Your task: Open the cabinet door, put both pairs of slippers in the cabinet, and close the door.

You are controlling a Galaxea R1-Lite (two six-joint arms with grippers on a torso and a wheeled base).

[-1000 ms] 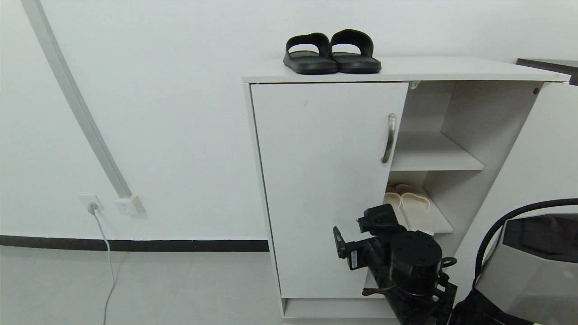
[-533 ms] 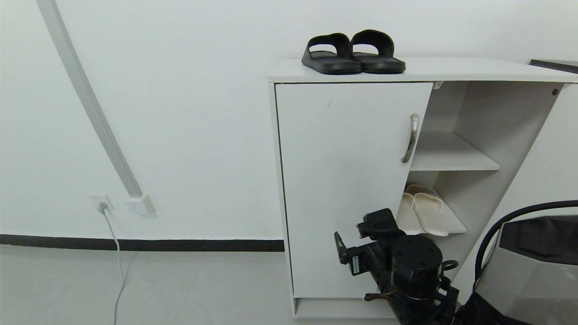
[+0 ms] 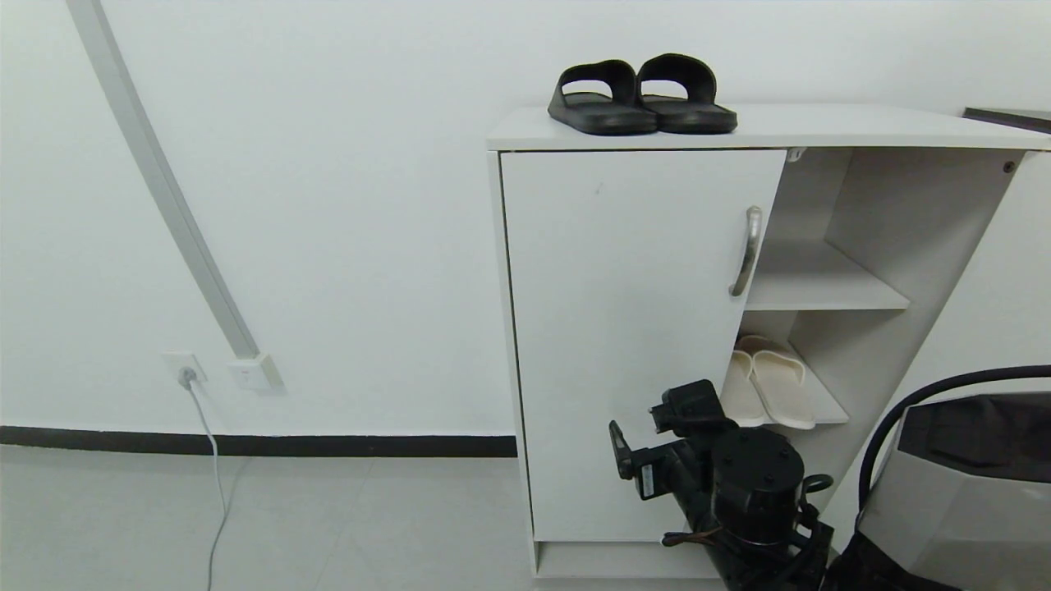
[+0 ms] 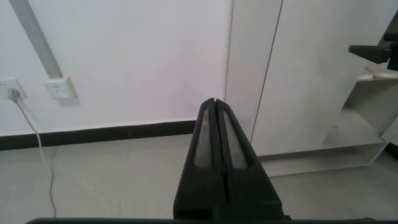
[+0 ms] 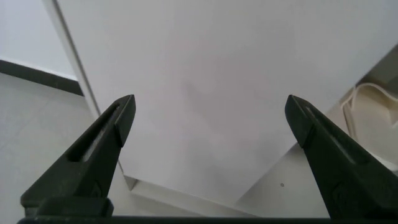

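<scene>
The coming move turns on height. The black slippers [image 3: 642, 97] sit on the cabinet [image 3: 862, 125] top, over its shut door [image 3: 624, 345], while the right hand [image 3: 649, 423] hangs low in front of that same door, near its bottom edge. So the pair lies almost straight above the hand and a little deeper toward the wall behind the cabinet. The lift comes before any reach.

The 2 black slippers stand side by side and touching. Their long axes run from the cabinet's front edge toward the wall, with the straps at the far end and the heels toward the front (as far as the head view lets me judge). A grip from the front edge would meet the heels first.

The right hand is spread wide and holds nothing. In its wrist view the door panel lies between its 2 fingers. The left hand [image 4: 214, 112] is pressed fully closed on nothing, and it faces the cabinet's outer side by the shut door, from farther back. By my reckoning the right arm is the nearer 1 for the black pair.

The cabinet's other half stands open. The cream slippers [image 3: 768, 379] lie on its lower shelf, just past the shut door's handle [image 3: 745, 250] side, and the upper shelf [image 3: 821, 283] sits above them, so 1 pair looks stowed and 1 remains.
</scene>
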